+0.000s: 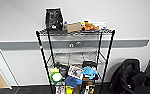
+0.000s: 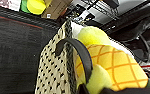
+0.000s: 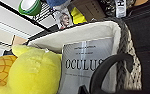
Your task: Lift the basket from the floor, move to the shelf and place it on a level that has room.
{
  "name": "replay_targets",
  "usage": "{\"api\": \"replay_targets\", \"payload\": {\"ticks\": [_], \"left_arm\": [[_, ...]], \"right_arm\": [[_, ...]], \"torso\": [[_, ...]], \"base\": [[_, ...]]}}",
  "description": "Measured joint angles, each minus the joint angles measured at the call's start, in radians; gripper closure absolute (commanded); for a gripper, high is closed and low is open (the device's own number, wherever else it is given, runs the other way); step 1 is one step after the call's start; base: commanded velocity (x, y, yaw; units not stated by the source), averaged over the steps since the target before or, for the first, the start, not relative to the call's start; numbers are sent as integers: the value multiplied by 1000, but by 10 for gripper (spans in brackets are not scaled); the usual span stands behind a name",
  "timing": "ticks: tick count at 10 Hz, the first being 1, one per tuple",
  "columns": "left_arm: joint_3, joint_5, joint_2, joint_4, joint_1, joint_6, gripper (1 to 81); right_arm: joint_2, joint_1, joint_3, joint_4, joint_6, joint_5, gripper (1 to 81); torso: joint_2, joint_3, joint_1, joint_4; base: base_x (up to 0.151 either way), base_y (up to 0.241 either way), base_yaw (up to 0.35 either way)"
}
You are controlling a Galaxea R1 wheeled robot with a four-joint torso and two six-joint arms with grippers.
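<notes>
So the shelf (image 1: 74, 60) was standing right against the white wall, one black wire rack on thin posts. I saw several things on its top tier, among them a black bag (image 1: 54, 19), a small cardboard box (image 1: 74, 27) and an orange toy (image 1: 89, 26). The level (image 1: 74, 57) just under the top looked bare, just grid. The tier below that was crammed: a green-and-white roll (image 1: 56, 77), a blue cap (image 1: 72, 81), a light blue plush (image 1: 89, 71), a photo card (image 1: 75, 72) and more stuff I couldn't sort out. One black office chair stood on the floor (image 1: 26, 90) to the right of the rack.

The basket (image 2: 54, 72) was close to the rack's lower tiers, above the dark carpet. It's one woven cream basket with a pale liner and two dark loop handles, one (image 2: 78, 53) at each end (image 3: 108, 68). Inside sat one yellow pineapple plush (image 2: 111, 65) and one grey Oculus box (image 3: 87, 62) leaning against the liner.

As for the claws, honestly couldn't tell for either one: each wrist camera was right up at a handle, but only dark fingertips were visible, so open or closed is anyone's guess.
</notes>
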Motion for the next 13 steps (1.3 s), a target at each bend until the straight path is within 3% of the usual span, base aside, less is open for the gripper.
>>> {"api": "replay_targets", "payload": {"ticks": [13], "left_arm": [[0,-3,-3,0,4,0,811]], "right_arm": [[-1,0,8,0,-3,0,811]], "torso": [[0,0,0,0]], "base": [[114,0,0]]}}
